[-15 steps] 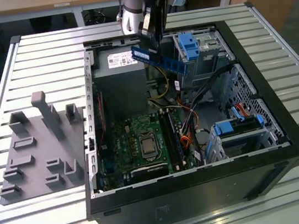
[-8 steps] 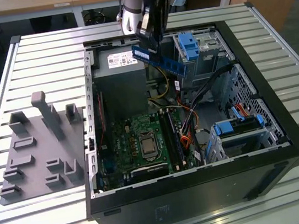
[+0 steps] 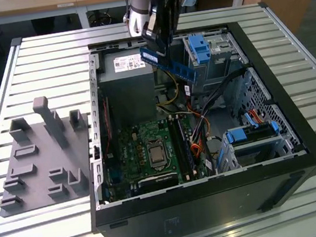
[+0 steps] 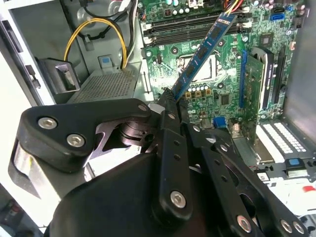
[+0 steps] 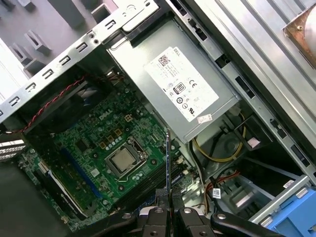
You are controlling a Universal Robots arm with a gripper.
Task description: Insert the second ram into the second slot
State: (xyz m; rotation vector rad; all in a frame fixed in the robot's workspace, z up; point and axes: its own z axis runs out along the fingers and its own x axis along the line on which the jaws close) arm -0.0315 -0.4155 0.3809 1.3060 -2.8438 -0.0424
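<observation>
The second ram point(image 3: 169, 65), a thin blue stick with black chips, hangs tilted above the open computer case point(image 3: 268, 67), over the power supply's edge. My gripper point(image 3: 155, 43) is shut on its upper end. In the second wrist view the ram point(image 4: 202, 52) slants out from my gripper point(image 4: 170, 104) over the green motherboard point(image 4: 222, 98). In the first wrist view the ram point(image 5: 168, 163) shows edge-on between the fingertips point(image 5: 161, 195). The long black memory slots point(image 3: 183, 144) lie beside the processor socket point(image 3: 154, 152), well below the stick. I cannot tell which slot is the second slot.
A grey power supply point(image 3: 127, 84) fills the case's back corner. Blue drive-bay latches point(image 3: 199, 48) and a drive cage point(image 3: 249, 141) sit on the exterior view's right, with loose cables point(image 3: 204, 115) between them. A grey fixture plate point(image 3: 40, 158) lies on the slatted table at the exterior view's left.
</observation>
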